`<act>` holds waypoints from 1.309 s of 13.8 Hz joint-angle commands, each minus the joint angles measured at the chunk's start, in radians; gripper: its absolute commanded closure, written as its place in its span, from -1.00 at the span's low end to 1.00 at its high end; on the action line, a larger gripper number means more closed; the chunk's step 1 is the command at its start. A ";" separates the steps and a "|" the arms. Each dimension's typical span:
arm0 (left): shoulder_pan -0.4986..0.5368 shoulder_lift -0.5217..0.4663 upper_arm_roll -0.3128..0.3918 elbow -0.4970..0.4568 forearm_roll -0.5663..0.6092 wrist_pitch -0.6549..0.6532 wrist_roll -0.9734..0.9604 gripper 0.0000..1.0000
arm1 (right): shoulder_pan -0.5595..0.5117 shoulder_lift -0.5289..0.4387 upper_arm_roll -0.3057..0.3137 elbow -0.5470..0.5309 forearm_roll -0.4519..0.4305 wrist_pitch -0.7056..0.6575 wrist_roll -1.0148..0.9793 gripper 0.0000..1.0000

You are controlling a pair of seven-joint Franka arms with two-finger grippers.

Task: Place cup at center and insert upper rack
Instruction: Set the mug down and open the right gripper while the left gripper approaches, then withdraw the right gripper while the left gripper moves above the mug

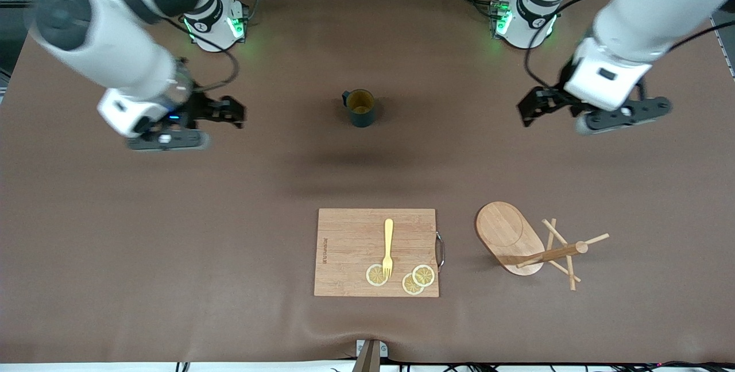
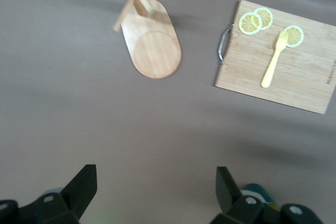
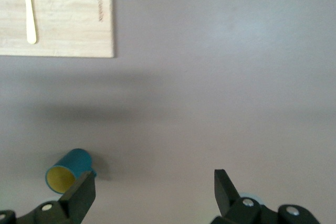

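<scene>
One cup (image 1: 360, 108) is standing upright on the brown counter (image 1: 172, 245), midway between the two ends and closer to the edge where the arms' bases are standing than to the edge nearest the front camera; its handle is pointing toward the right arm's end. One wooden mug rack (image 1: 531, 245) is standing upright near the front edge, toward the left arm's end, with its oval base lying flat on the counter and its post and crossing pegs rising above it. Just beside it, toward the middle of that front edge, one cutting board (image 1: 350, 251) is lying flat, carrying one yellow fork (image 1: 388, 247) and three lemon slices (image 1: 424, 275); the fork's prongs are resting on one slice. Two grippers are showing. The left gripper (image 1: 537, 109) is hovering over bare counter toward the left arm's end, its fingers spread wide apart and holding nothing. The right gripper (image 1: 227, 112) is hovering over bare counter toward the right arm's end, fingers likewise spread wide, gripping and touching nothing; the cup is sitting well apart from both.
</scene>
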State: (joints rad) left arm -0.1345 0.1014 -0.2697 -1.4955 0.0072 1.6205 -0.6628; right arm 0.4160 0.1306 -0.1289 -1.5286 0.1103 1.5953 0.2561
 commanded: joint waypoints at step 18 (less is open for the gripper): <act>-0.612 0.421 0.007 0.168 0.339 0.216 -0.860 -1.00 | -0.413 -0.081 0.015 0.038 -0.132 -0.066 -0.443 -1.00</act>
State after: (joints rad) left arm -0.6815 0.4216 -0.2736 -1.4371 0.2864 1.8478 -1.4243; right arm 0.0162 0.0762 -0.1301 -1.4850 0.0081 1.5413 -0.1813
